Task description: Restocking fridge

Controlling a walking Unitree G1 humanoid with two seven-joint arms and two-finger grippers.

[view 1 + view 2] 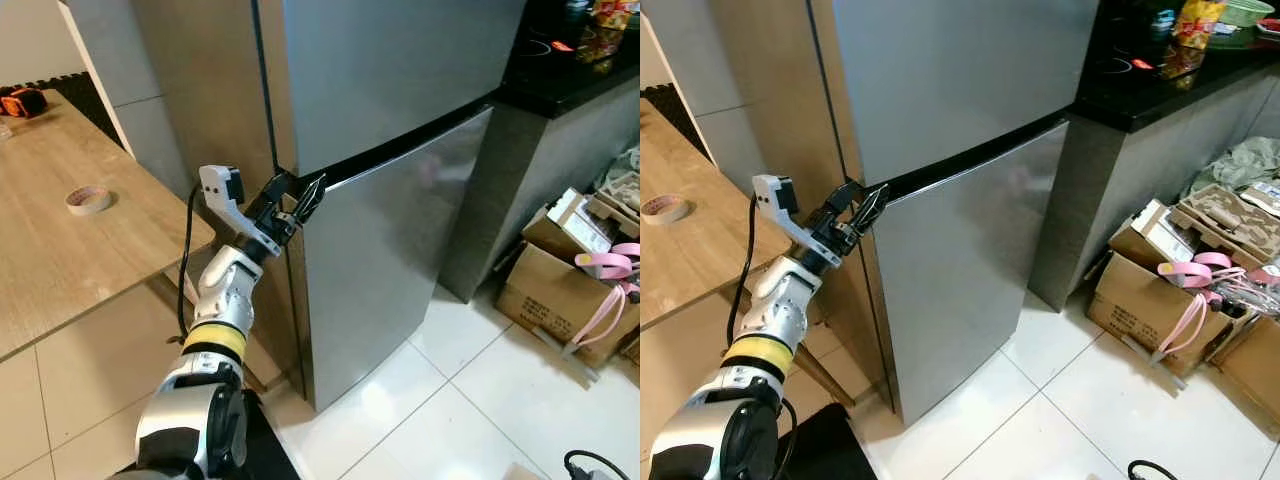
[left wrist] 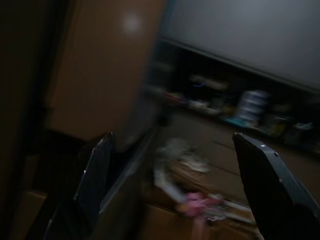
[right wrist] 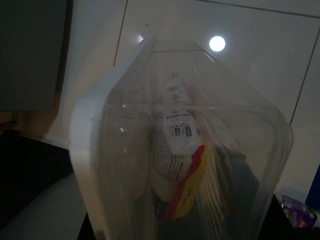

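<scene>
Much of the left wrist view is dark and blurred — only the 2 black fingers [image 2: 270, 185] and vague clutter beyond them can be made out. The right wrist view looks into a clear tub [image 3: 125, 165] with packets [image 3: 177, 165] inside; their labels are unreadable, and I cannot tell how the right gripper's jaws stand.

At centre-left of the left eye view the left gripper [image 1: 300, 203] is raised at the fridge [image 1: 400, 120], jaws apart, fingertips at the dark seam between the upper door and the lower door [image 1: 390, 250], at the fridge's left edge; whether they touch the seam is unclear. Both doors look closed.

A wooden table [image 1: 50, 230] with a tape roll [image 1: 88, 200] fills the left side. At the right edge, cardboard boxes [image 1: 560, 280] sit on the tiled floor [image 1: 470, 400] below a black counter [image 1: 570, 80] — its top clutter is cut off by the frame.
</scene>
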